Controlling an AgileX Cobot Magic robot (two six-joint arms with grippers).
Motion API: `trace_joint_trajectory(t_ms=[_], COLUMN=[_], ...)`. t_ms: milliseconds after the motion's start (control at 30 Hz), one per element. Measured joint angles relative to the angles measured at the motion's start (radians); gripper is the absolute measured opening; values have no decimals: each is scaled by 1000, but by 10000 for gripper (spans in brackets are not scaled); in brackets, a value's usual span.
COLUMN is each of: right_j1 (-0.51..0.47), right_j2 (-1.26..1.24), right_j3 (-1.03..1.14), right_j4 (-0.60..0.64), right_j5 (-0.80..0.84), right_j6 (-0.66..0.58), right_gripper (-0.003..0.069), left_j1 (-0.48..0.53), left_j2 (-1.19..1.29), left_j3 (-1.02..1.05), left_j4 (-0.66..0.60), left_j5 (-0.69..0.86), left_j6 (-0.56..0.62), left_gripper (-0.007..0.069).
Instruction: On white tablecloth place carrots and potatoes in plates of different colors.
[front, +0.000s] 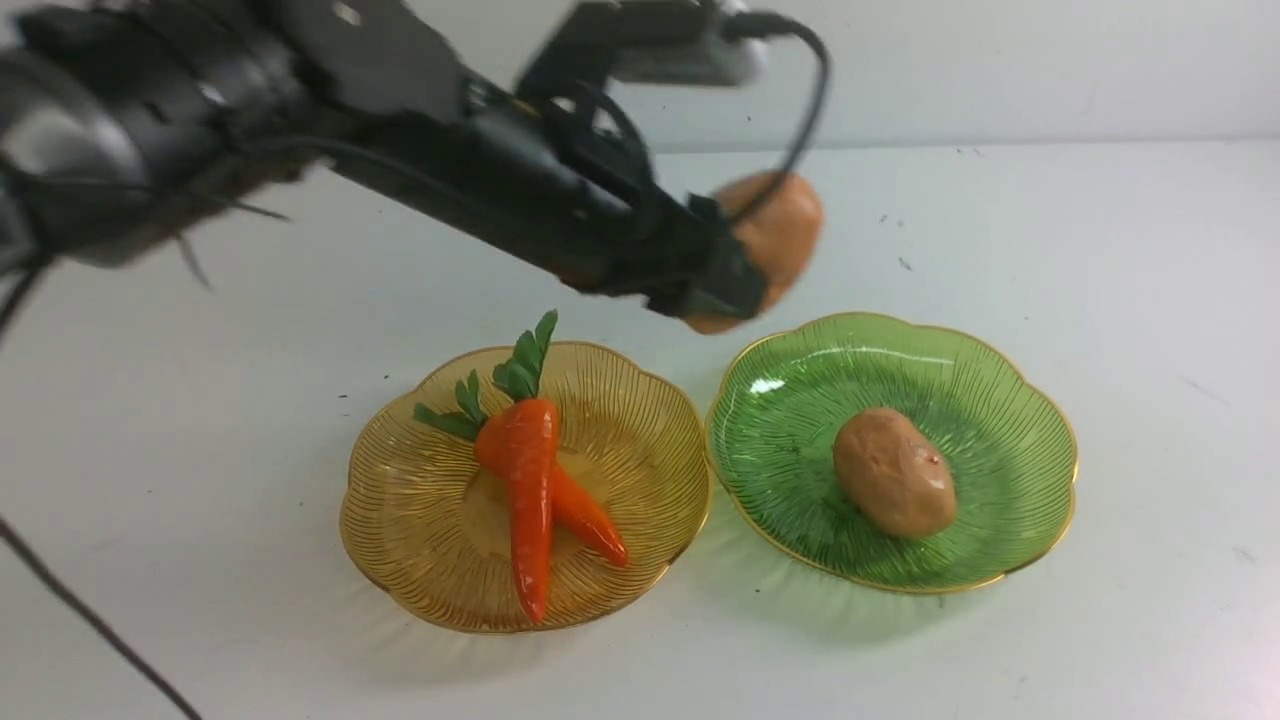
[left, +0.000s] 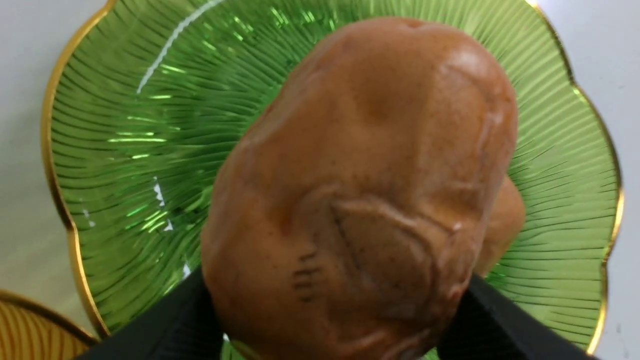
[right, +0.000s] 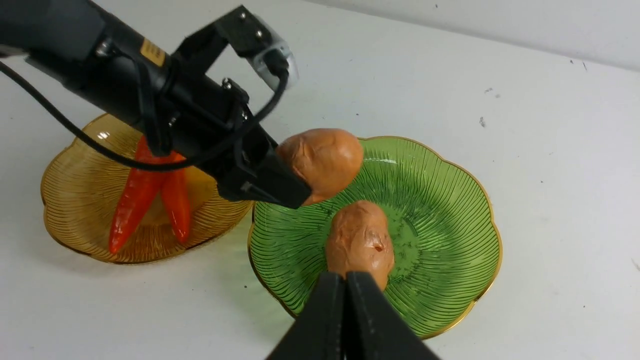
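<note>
We hold a potato (front: 785, 235) in the left gripper (front: 735, 282), with the green plate (front: 790, 430) below it; the right gripper (right: 346, 285) is closed and empty.

my front cam looks forward-down; left wrist sits close over the green plate (left: 125, 125), right wrist farther back. all three share it.

The worktop (front: 200, 420) is covered by a smooth white tablecloth (front: 1150, 300); a few small dark specks (front: 903, 263) dot its far side; an amber plate (front: 400, 570) and a green plate (front: 1010, 440) lie on it side by side, rims almost touching.
</note>
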Motion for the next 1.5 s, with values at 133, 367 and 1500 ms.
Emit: trace_joint_trajectory(t_ms=[133,367,1500], right_j1=[0,0,0], right_j2=[0,0,-481], right_j3=[0,0,417], right_j4=[0,-1,-78], right_j5=[0,3,-541], right_j6=[-3,-3,38], right_gripper=[-15,-15,-15], left_j1=[0,0,161], left_j2=[35,45,-251], left_j3=[0,0,-1], left_j4=[1,0,9], left_j5=[-18,-26,274], left_j6=[0,-1,-14], left_gripper=[556,640,-3])
